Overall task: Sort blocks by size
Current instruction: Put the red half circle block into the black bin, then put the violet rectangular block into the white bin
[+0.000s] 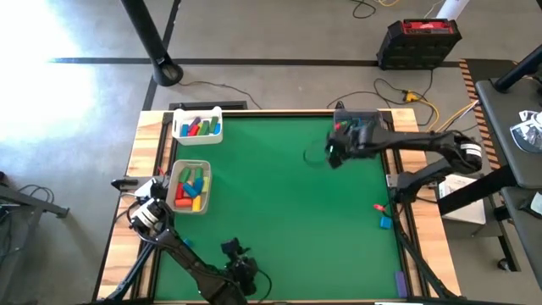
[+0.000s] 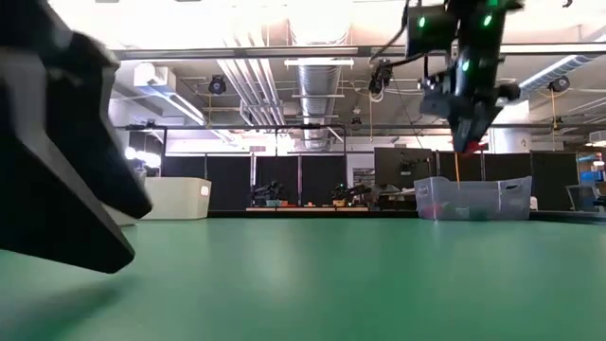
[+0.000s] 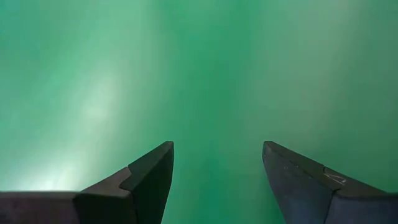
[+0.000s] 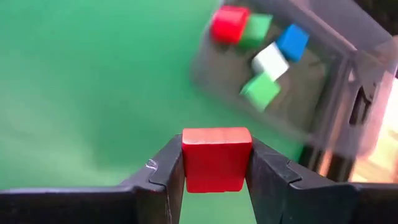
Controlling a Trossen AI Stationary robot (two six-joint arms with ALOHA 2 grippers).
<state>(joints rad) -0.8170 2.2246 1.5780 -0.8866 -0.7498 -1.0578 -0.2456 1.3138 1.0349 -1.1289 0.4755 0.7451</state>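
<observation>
Right end effector (image 4: pixel 216 163) carried a red block (image 4: pixel 216 158) toward the clear tray (image 4: pixel 323 106) of small cubes.

We saw the block pinched squarely between both fingers, held in the air near that tray at the table's (image 1: pixel 279 195) far right. We judged it should be centred above the tray before letting go, low enough not to bounce out. Left end effector (image 3: pixel 217 180) waited spread over bare green mat at the near edge; stray blocks (image 1: pixel 383 215) lay near the right edge.

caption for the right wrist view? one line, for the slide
Right gripper carrying a red block over the green mat toward a grey tray holding small cubes.
</observation>
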